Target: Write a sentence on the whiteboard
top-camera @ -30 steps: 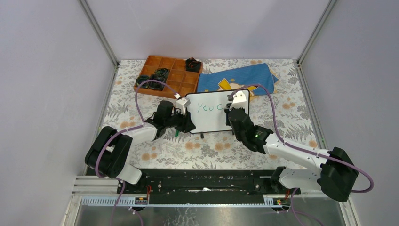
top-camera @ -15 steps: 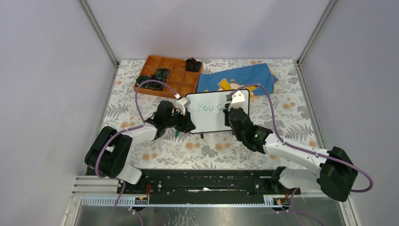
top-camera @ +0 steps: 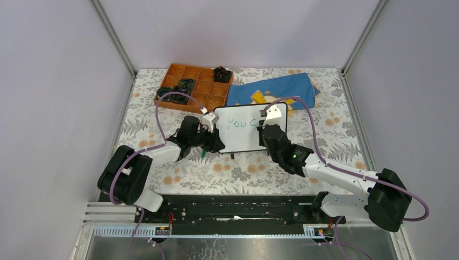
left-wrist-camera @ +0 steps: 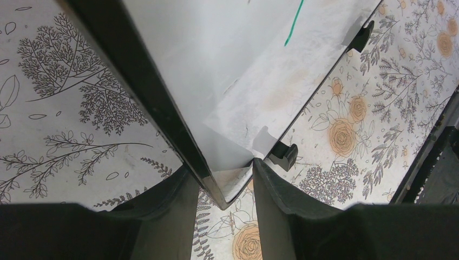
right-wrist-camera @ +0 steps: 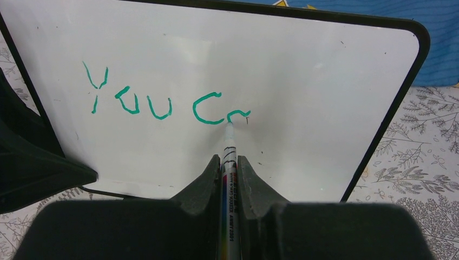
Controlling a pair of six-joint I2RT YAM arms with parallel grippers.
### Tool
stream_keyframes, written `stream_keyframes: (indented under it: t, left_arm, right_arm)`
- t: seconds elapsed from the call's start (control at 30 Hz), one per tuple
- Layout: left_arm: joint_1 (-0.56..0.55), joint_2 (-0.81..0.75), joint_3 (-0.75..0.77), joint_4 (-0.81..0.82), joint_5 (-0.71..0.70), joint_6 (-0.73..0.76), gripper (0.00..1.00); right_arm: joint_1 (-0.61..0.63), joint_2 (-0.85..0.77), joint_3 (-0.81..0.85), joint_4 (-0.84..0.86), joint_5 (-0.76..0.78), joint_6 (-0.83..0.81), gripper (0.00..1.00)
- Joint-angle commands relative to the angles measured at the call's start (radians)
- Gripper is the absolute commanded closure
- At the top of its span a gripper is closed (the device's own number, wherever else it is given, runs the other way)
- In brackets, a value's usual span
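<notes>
Writing under way: right claw (right-wrist-camera: pixel 228 162) clamps the marker (right-wrist-camera: pixel 229 143), tip on the whiteboard (right-wrist-camera: pixel 314 81) within "can"; left claw (left-wrist-camera: pixel 222 181) pinches the board's edge; the next stroke probably needs steady pressure.

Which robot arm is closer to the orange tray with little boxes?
Left. The left tool grips the whiteboard at its near left corner, just in front of the orange tray. The right tool holds the marker against it farther right, nearer the blue cloth.
</notes>
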Motion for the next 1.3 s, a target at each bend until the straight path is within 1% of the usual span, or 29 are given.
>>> stream_keyframes:
  t: [0.0,0.67,1.27]
  left_arm:
    - [-0.006,-0.004,0.039,-0.014,-0.022,0.026,0.53]
    - [-0.011,0.001,0.042,-0.023,-0.028,0.032,0.54]
    - [-0.018,0.001,0.044,-0.028,-0.032,0.035,0.54]
  right_arm:
    - [-0.01,-0.022,0.005,-0.012,0.042,0.005,1.0]
    - [-0.019,-0.028,0.044,0.001,0.078,-0.02,1.0]
    - [-0.024,-0.022,0.058,0.014,0.071,-0.032,1.0]
